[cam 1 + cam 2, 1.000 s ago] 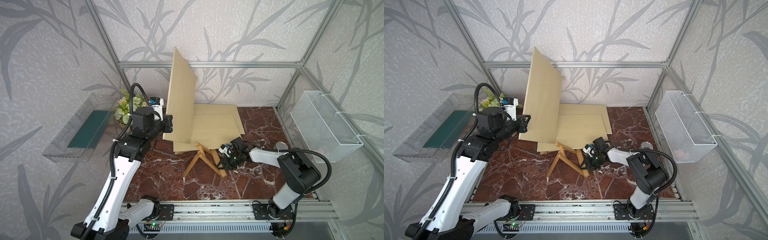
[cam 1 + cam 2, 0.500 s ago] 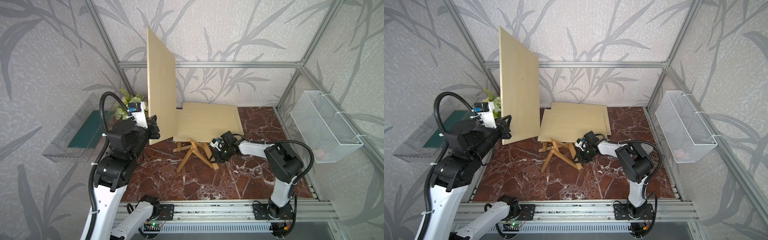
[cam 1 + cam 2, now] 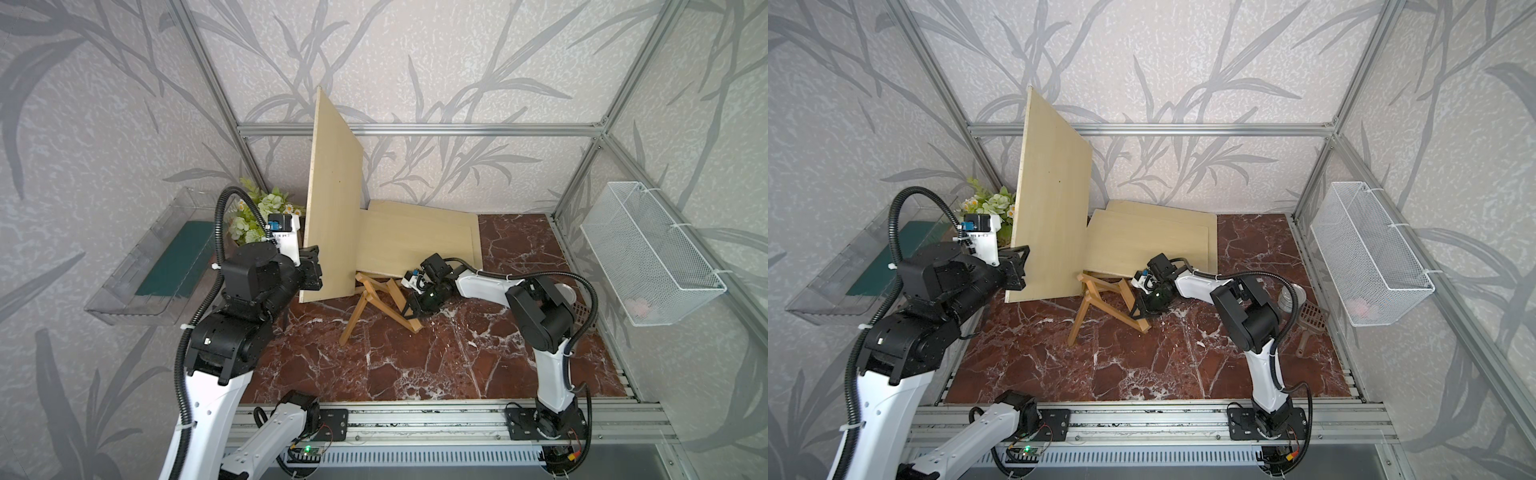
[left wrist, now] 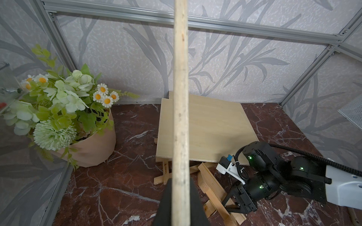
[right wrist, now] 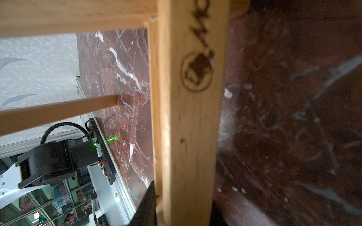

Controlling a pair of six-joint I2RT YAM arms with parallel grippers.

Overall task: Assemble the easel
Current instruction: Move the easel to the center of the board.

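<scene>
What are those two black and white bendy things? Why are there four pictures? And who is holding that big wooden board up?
They are two robot arms fixed beside a dark red marble table. Two pictures look down on the whole scene from above. The other two come from small cameras on each arm's wrist.

Each arm ends in a pincher called an end effector. The left end effector is shut on the edge of a pale thin wooden board and holds it upright. The right end effector grips a leg of the light brown wooden easel frame on the table. Two more pale flat boards lie stacked, with their front edge over the frame. A beige pot of green and white flowers sits in the corner.
</scene>
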